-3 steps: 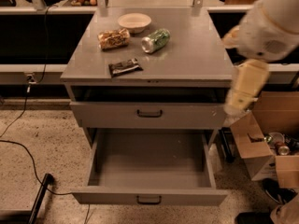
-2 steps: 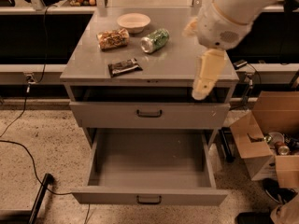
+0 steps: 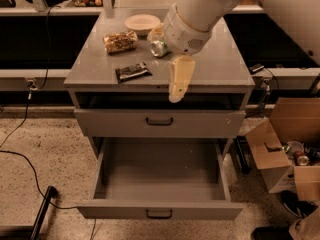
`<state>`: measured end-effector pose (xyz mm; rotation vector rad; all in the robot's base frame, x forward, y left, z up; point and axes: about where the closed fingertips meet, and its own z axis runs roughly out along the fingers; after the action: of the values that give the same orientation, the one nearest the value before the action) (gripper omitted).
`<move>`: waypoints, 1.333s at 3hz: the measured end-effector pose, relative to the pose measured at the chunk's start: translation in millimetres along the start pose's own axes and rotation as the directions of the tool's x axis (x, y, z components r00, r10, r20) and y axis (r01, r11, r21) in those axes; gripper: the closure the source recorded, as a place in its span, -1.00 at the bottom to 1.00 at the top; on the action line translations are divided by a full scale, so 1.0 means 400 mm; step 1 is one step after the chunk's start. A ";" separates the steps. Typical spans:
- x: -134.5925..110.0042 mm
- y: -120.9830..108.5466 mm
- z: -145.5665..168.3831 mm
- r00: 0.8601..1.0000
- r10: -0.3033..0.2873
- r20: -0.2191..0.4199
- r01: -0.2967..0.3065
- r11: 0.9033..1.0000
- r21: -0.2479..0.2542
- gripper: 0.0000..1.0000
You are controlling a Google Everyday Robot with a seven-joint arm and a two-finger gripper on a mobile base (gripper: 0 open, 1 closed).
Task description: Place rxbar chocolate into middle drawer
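On cabinet top: rxbar chocolate near end effector, apart.

Jaws hung over the bench front edge, just right of the rxbar chocolate, whose print was too small to read. Above the jaws the arm ran off the top and right edges. It hid most of the can up-left of the jaws, plus the bowl rim's right side. The slot behind the jaws was too dark to see into. Far right of the jaws, the cardboard box was cut off by the edge.
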<state>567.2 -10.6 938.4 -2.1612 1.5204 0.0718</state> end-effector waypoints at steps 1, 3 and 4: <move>-0.001 -0.001 0.003 1.000 -0.009 0.001 0.009 1.000 -0.001 -1.00; 0.055 -0.096 0.098 0.996 -0.009 -0.089 -0.003 0.990 -0.138 -1.00; 0.073 -0.176 0.136 0.992 -0.022 -0.123 0.000 0.985 -0.172 -1.00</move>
<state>653.9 5.0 906.8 -2.3481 1.6244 0.0682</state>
